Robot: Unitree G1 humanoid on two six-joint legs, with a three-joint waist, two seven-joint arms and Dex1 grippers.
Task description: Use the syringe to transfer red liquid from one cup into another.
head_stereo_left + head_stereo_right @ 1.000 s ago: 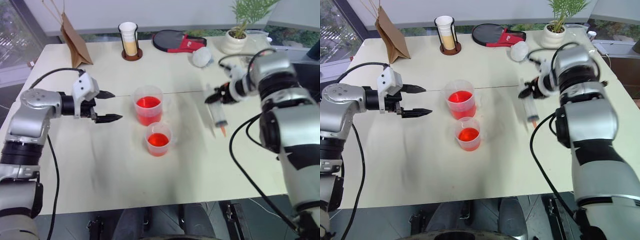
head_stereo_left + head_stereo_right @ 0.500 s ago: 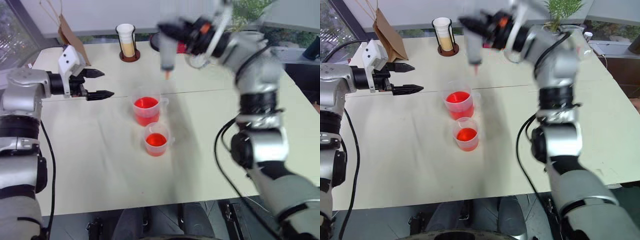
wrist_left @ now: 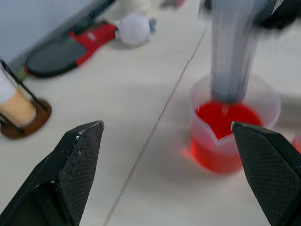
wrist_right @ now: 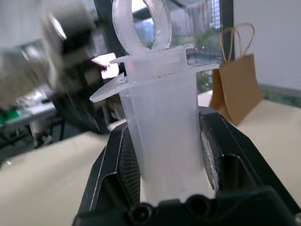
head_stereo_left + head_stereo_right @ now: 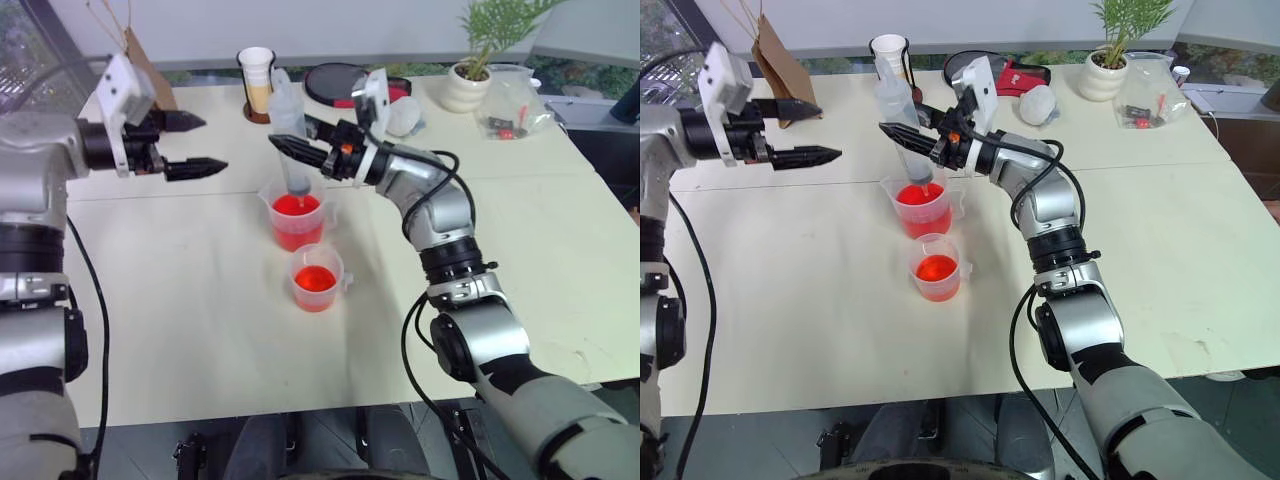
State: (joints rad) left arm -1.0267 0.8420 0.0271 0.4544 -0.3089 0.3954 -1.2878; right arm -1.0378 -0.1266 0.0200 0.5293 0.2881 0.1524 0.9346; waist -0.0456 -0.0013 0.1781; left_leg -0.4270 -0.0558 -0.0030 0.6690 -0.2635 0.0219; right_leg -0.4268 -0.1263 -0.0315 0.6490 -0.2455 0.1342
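Observation:
My right gripper (image 5: 290, 135) is shut on the clear syringe (image 5: 284, 104) and holds it upright, tip down, over the taller clear cup (image 5: 297, 228). The tip reaches inside the cup's rim, close to the red liquid (image 5: 296, 206); whether it touches I cannot tell. The right wrist view shows the syringe barrel (image 4: 160, 127) clamped between both pads. In front of the taller cup stands the shorter clear cup (image 5: 316, 280), also holding red liquid. My left gripper (image 5: 192, 145) hangs open and empty in the air, left of the cups, facing the taller cup (image 3: 225, 141).
At the back of the table stand a white-and-tan cup in a black stand (image 5: 256, 82), a brown paper bag (image 5: 140, 62), a black and red paddle (image 5: 340, 82), a white ball-like object (image 5: 405, 115), a potted plant (image 5: 470, 80) and a clear plastic bag (image 5: 510, 105).
My right arm swung the syringe from the table's right side to over the taller cup, ending tip down. My left gripper rose, still open. The cups stayed put.

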